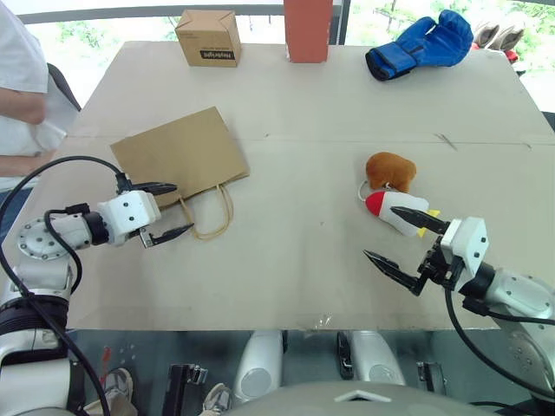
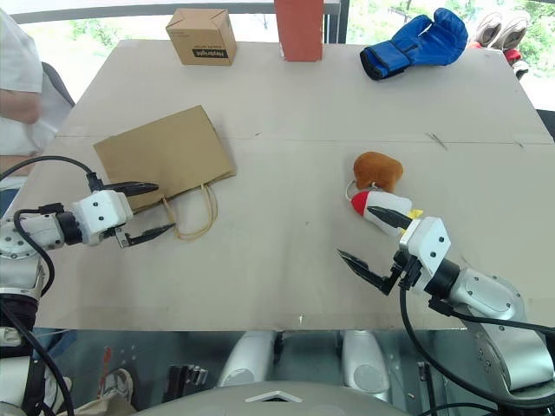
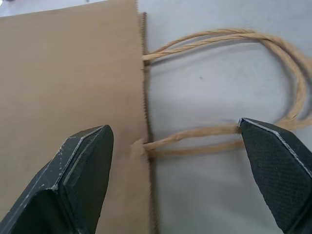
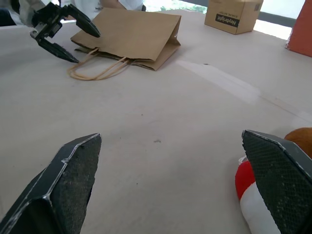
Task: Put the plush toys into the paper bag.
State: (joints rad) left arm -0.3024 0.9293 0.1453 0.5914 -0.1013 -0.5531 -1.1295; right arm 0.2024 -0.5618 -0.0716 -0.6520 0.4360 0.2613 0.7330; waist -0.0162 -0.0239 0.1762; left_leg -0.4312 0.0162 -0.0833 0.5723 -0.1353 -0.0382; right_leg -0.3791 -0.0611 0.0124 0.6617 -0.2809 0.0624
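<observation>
The brown paper bag lies flat on the table at the left, its looped handles pointing toward me. My left gripper hovers open at the bag's mouth edge, one finger over the paper, the other over the handles. A fuzzy brown plush toy sits right of centre, with the white rocket plush toy, red-nosed and yellow-finned, just in front of it. My right gripper stands open beside the rocket, its far fingertip over the rocket's body, touching nothing that I can see.
A small cardboard box and a red upright block stand at the table's far edge, and a blue boxing glove lies at the far right. A person in white stands at the left side.
</observation>
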